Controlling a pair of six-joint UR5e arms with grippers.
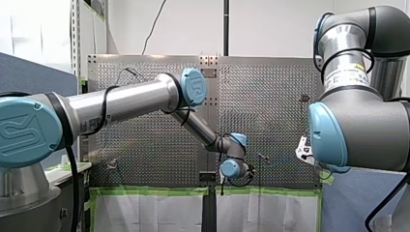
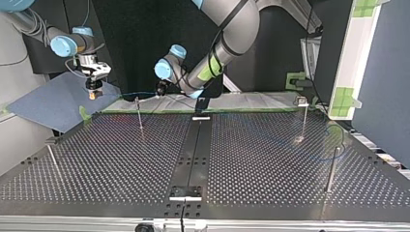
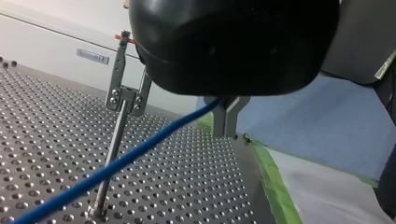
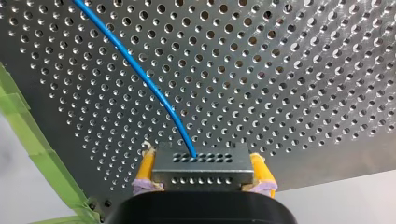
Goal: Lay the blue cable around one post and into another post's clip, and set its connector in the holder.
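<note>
The blue cable (image 3: 140, 151) runs from my left gripper (image 3: 229, 116), whose metal fingers are shut on it, and crosses a thin post topped by a metal clip (image 3: 122, 99). I cannot tell whether it touches that post. Its other end enters a grey metal connector (image 4: 203, 168), on which the yellow pads (image 4: 145, 170) of my right gripper (image 4: 203, 172) are shut, above the perforated plate. In the top view my right gripper (image 2: 93, 89) hangs past the table's far left corner, my left gripper (image 2: 161, 88) sits near a post (image 2: 139, 113), and the cable (image 2: 140, 93) spans between them.
More posts stand on the table: one with a clip (image 2: 302, 102) at the top view's far right, one (image 2: 330, 170) at its near right, one (image 2: 53, 160) at its left. Small brackets (image 2: 185, 193) sit on the centre strip. Green tape (image 4: 28, 135) edges the plate.
</note>
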